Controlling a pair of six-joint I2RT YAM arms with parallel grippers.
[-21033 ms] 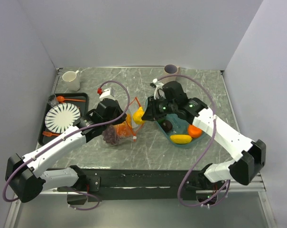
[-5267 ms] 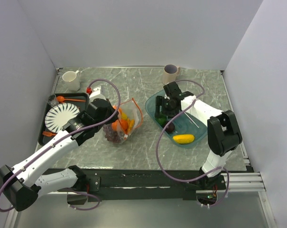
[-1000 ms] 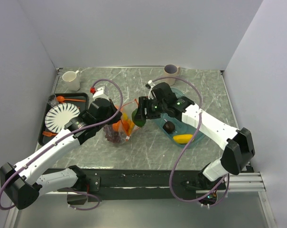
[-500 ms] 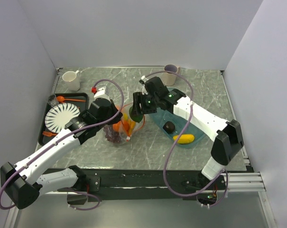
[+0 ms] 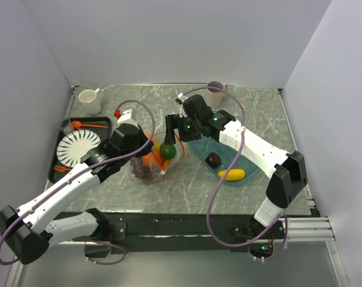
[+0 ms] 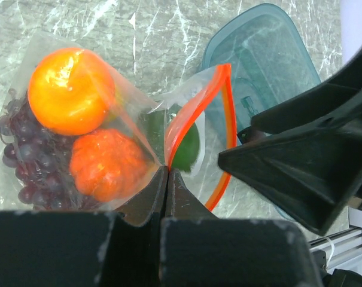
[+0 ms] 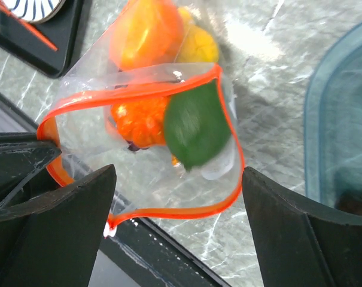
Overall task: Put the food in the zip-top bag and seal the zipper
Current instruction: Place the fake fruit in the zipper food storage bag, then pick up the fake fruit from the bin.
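The clear zip-top bag (image 5: 152,164) lies left of centre, its mouth held up and open. My left gripper (image 6: 167,170) (image 5: 147,146) is shut on the near edge of that mouth by the orange-red zipper (image 6: 197,112). Food inside the bag: an orange (image 6: 70,89), a small orange pumpkin-like piece (image 6: 106,164), purple grapes (image 6: 18,161), a lemon (image 7: 195,42). A green avocado (image 7: 195,122) (image 5: 167,150) sits blurred just inside the mouth. Just above the mouth my right gripper (image 7: 178,203) (image 5: 171,138) stands open and holds nothing. A dark plum (image 5: 212,159) and a yellow piece (image 5: 231,174) lie in the teal bowl (image 5: 198,149).
A black tray (image 5: 52,174) at the left carries a striped plate (image 5: 79,147) and orange cutlery (image 5: 80,124). A white mug (image 5: 90,100) stands at the back left, a beige cup (image 5: 215,92) behind the bowl. White walls close in the sides.
My right gripper carried the avocado from the bowl to the bag mouth, then opened; the avocado now sits inside the mouth. The left gripper has kept its hold on the rim.
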